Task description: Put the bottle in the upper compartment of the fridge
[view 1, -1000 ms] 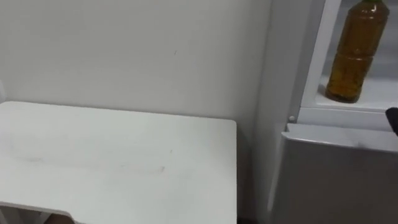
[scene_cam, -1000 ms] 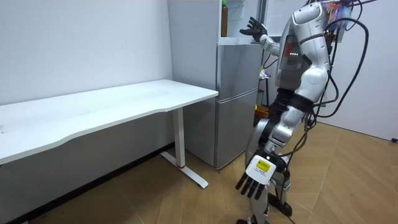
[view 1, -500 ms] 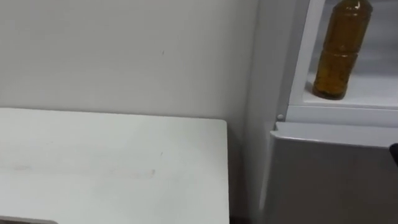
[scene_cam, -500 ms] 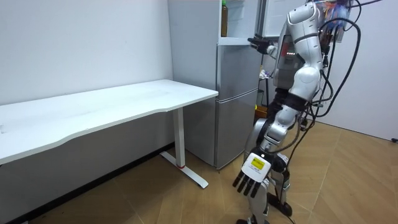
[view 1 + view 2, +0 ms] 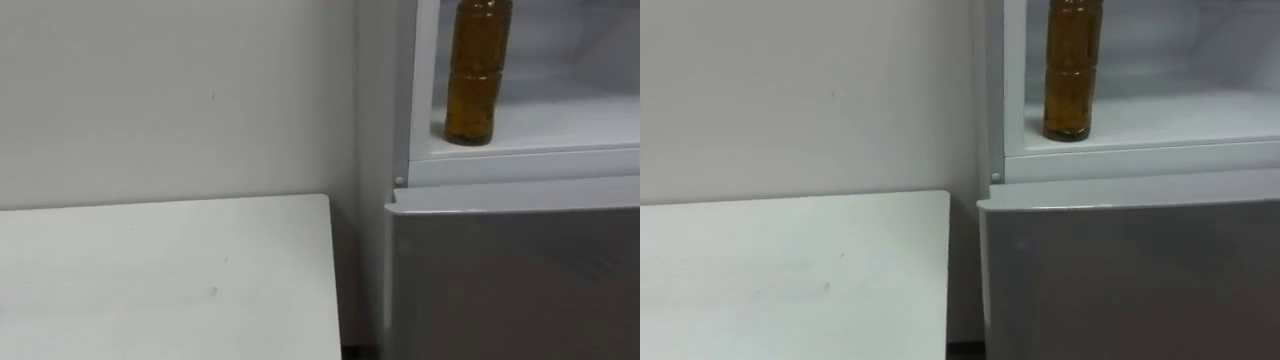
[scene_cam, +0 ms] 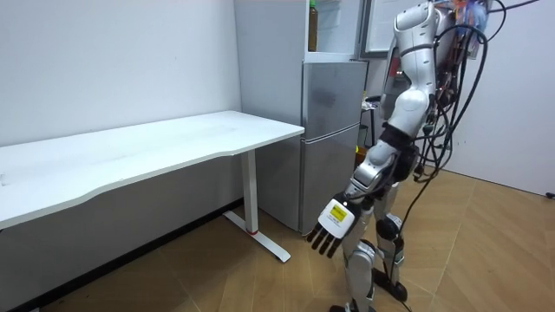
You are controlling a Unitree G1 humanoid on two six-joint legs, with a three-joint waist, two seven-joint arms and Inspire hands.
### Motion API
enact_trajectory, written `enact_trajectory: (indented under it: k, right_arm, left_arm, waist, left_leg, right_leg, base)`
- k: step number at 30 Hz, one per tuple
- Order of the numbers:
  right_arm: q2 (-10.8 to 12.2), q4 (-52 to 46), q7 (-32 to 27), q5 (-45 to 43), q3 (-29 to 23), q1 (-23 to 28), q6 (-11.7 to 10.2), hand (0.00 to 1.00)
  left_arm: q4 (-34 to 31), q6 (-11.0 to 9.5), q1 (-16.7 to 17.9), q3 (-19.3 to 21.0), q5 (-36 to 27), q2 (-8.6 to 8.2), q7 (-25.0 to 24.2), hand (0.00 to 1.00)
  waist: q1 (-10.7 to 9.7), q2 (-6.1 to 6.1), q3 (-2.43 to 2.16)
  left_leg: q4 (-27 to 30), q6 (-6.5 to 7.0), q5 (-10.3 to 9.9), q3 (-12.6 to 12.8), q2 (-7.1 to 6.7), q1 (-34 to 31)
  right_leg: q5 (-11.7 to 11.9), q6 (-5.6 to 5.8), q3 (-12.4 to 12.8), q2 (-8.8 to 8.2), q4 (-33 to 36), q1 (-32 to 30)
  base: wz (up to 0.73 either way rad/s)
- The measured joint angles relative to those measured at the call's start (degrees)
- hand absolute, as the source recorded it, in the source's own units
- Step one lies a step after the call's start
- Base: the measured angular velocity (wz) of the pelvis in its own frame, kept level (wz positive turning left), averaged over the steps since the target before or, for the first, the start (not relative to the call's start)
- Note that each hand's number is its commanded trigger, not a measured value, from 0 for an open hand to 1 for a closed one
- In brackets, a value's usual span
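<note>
Task item: amber bottle [image 5: 474, 80] upright on upper fridge [image 5: 540, 165] shelf, near its left wall | white table [image 5: 160, 285] beside fridge | left hand [image 6: 330, 232] hangs low, fingers straight, empty

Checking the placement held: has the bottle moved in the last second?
No. In the room view the bottle keeps its spot just above the lower fridge door.

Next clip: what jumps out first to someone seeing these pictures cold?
An amber bottle stands upright on the shelf of the open upper fridge, with nothing touching it. A white table sits left of the fridge, and in the room view the left robot hand hangs open at the robot's side.
</note>
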Motion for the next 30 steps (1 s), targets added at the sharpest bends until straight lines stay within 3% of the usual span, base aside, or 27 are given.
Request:
enact_trajectory:
  k: [5,13,21,25,30]
  right_arm:
    - [2.18,10.08,-1.81,0.47,0.09,0.07,0.01,0.00]
    - [2.12,20.45,-1.52,2.11,1.30,-0.20,-0.71,0.00]
    - [3.01,36.77,1.76,19.22,2.28,2.38,-0.61,0.00]
    - [3.53,38.95,3.47,25.13,2.13,2.41,-0.61,0.00]
    - [3.65,39.93,5.50,33.09,1.01,2.22,-0.41,0.00]
  left_arm:
    - [0.10,-0.93,-0.11,0.07,-0.03,0.01,0.00,0.00]
    - [0.09,-1.22,0.23,-0.07,-1.10,0.05,0.08,0.00]
    - [1.23,-1.32,1.28,-1.24,-3.13,-0.26,1.24,0.00]
    - [1.33,-1.32,1.58,-1.24,-3.60,-0.25,1.26,0.00]
    - [2.28,-1.30,1.98,-1.27,-9.00,-0.25,1.31,0.00]
  waist:
    - [0.21,-0.29,0.03]
    - [0.16,-0.26,0.01]
    - [-0.60,-0.22,-0.07]
    - [-1.39,-0.31,-0.07]
    - [-1.66,-0.41,-0.11]
  left_leg:
    - [-0.38,-0.03,-0.03,0.13,-0.20,0.32]
    - [-0.52,-0.06,-0.06,0.01,-0.28,0.40]
    - [-0.53,-0.25,-0.32,-0.25,-0.38,1.19]
    - [-0.53,-0.24,-0.33,0.08,-0.40,1.59]
    - [-0.53,-0.20,-0.41,0.20,-0.40,1.84]
  right_leg:
    - [-0.11,0.11,0.04,-0.19,-0.04,0.12]
    - [-0.33,0.12,-0.11,-0.22,-0.11,0.26]
    - [-1.10,0.13,-0.22,-0.32,0.21,1.08]
    - [-1.23,0.18,-0.02,-0.49,0.20,1.12]
    - [-1.36,0.19,0.19,-0.53,0.47,1.10]
  base:
    - [0.00]
    - [0.01]
    - [0.02]
    - [-0.05]
    - [-0.01]
